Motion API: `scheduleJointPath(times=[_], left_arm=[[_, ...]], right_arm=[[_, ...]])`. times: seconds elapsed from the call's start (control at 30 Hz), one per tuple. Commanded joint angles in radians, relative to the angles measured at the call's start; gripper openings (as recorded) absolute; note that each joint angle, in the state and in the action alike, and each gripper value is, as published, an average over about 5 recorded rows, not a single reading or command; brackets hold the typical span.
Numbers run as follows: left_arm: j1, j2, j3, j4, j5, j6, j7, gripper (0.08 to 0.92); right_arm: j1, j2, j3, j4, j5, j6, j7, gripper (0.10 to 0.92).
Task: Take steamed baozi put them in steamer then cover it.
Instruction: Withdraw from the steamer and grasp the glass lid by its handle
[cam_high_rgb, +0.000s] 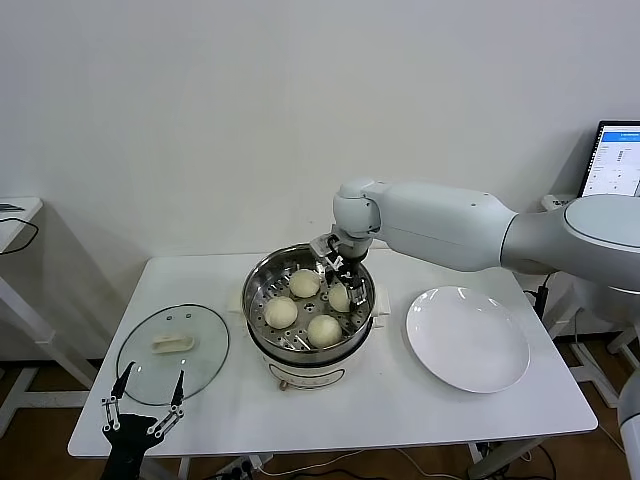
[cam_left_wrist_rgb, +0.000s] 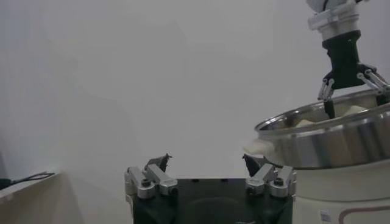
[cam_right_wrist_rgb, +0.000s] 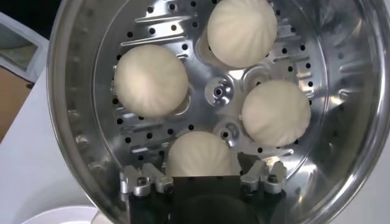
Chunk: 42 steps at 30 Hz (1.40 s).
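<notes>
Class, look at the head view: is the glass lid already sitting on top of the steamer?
No, the glass lid lies flat on the table to the left of the steamer, whose top is uncovered with four baozi showing inside.

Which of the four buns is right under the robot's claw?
The bun on the steamer's plate-side, between the right claw's open fingers. The other three lie clear of the claw.

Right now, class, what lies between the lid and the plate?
In the head view, the steamer stands between the lid and the plate, with four baozi inside.
</notes>
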Motion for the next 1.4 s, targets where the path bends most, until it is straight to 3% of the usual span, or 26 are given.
scheduleJointPath(times=[0.03,0.17,0.23,0.4,0.5,0.67,0.8,1.03,1.4], left_arm=[[-0.005,0.003,0.001,-0.002,0.002,0.003,-0.004,0.823],[-0.016,0.009,-0.003,-0.011,0.020,0.004,-0.012,0.823],[-0.023,0.013,-0.007,-0.018,0.043,0.003,-0.020,0.823],[-0.055,0.028,-0.024,-0.039,0.130,-0.002,-0.044,0.823],[-0.076,0.041,-0.032,-0.051,0.184,0.003,-0.060,0.823],[-0.124,0.053,-0.034,-0.060,0.315,0.036,-0.098,0.823],[-0.172,0.061,-0.017,-0.056,0.442,0.076,-0.126,0.823],[-0.231,0.092,-0.004,-0.016,0.701,0.178,-0.179,0.823],[-0.198,0.177,0.000,0.160,1.077,0.282,-0.183,0.823]], right_arm=[[-0.004,-0.063,0.128,0.055,0.048,0.008,0.003,0.822],[0.002,-0.139,0.243,0.109,0.099,0.060,0.059,0.823],[0.001,-0.176,0.275,0.142,0.141,0.103,0.174,0.823],[-0.075,-0.282,0.329,0.243,0.242,0.242,0.829,0.823],[-0.169,-0.343,0.406,0.283,0.282,0.280,1.134,0.823],[-0.428,-0.433,0.659,0.311,0.332,0.334,1.386,0.823],[-0.691,-0.457,0.924,0.301,0.350,0.386,1.468,0.823],[-1.148,-0.444,1.367,0.323,0.293,0.436,1.398,0.823],[-1.552,-0.233,1.705,0.339,0.181,0.549,1.309,0.823]])
